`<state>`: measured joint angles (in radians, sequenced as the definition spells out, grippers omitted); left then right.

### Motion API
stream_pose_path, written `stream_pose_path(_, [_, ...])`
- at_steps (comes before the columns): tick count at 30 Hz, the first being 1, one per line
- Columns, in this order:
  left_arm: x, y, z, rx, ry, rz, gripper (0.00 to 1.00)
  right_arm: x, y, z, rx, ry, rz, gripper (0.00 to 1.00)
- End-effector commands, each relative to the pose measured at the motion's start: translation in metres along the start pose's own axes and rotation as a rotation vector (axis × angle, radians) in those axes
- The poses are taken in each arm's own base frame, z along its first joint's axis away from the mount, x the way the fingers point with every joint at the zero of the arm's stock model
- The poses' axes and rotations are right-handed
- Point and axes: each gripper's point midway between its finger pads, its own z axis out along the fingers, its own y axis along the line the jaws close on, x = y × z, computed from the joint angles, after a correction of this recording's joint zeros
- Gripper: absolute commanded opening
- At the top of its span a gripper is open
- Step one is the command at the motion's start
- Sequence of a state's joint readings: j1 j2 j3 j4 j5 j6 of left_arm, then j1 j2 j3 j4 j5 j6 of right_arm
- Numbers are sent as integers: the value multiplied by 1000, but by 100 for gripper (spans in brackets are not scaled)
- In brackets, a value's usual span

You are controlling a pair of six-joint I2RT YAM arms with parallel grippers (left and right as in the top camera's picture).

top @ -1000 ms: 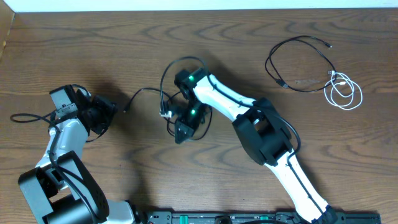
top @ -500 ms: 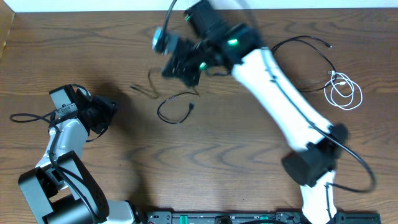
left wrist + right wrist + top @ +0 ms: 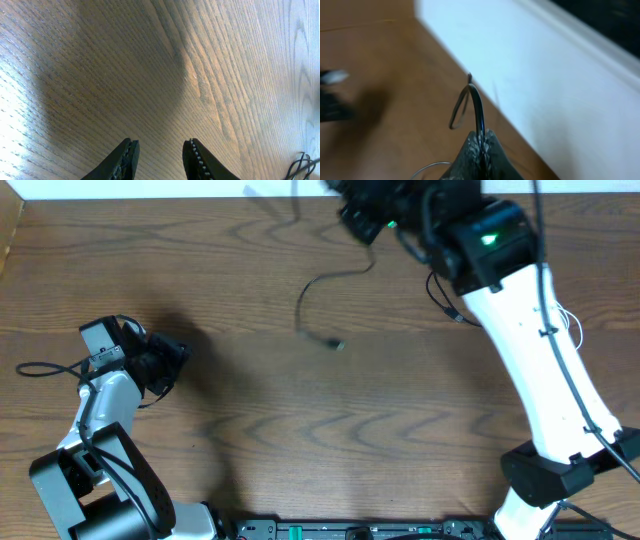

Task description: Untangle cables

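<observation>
Right gripper (image 3: 481,144), clamped on a black cable (image 3: 318,284), holds it above the table's (image 3: 300,430) far edge, plug (image 3: 338,344) dangling; a slow, steady carry should avoid fresh snags. Left gripper (image 3: 160,150) hangs part-open, empty.

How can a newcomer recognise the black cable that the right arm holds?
Find the white right arm over the table. From its shut end effector one thin black cable hangs. Only it is lifted; the other black cable lies flat.
</observation>
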<state>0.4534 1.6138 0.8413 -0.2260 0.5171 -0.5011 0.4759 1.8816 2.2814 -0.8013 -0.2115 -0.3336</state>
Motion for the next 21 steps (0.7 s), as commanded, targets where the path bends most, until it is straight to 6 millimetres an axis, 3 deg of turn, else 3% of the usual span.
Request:
stream_pose_path(1, [1,2,1,-7,-1,-9,34,10,-65,-23,268,43,94,1])
stream_pose_path(5, [1,2,1,-7,-1,-9,34,39,-117,-43,445,109,193,1])
stream_pose_path(11, [1,2,1,-7,0,-9,34,82,-159,-68,543,196,342,1])
stream_pose_path(16, [1,2,1,-7,0,-9,34,124,-182,-84,595,296,448,1])
stream_pose_path(21, [1,2,1,-7,0,-9,34,164,-188,-91,601,418,499,2])
